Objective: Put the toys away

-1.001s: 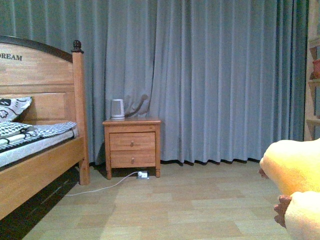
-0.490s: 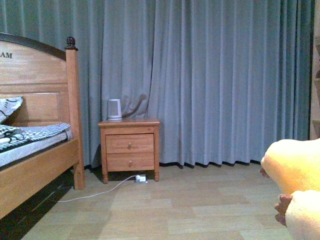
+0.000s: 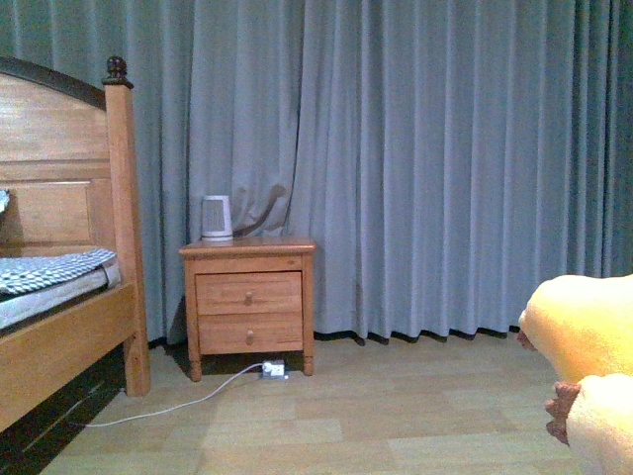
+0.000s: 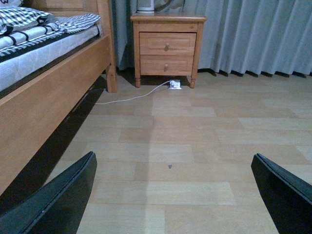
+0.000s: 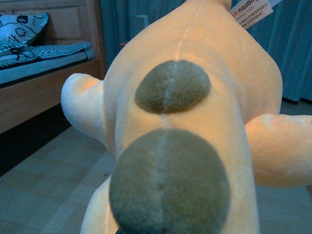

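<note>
- Right of the bedside cabinet (image 3: 247,297), close to the camera: plush toy (image 3: 584,332); right hand unseen, grip cannot be told.
- Left hand (image 4: 173,195) released, empty.
- Step judged: transport. Next calls for locating a storage spot.

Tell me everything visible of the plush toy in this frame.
The plush toy is soft orange-yellow fabric with paler cream limbs at both sides, two rounded olive-brown patches along a centre seam, and a printed tag. It fills the right wrist view. In the front view it shows at the right edge, raised above the wooden floor, brown paw tips visible. What holds it is hidden.
</note>
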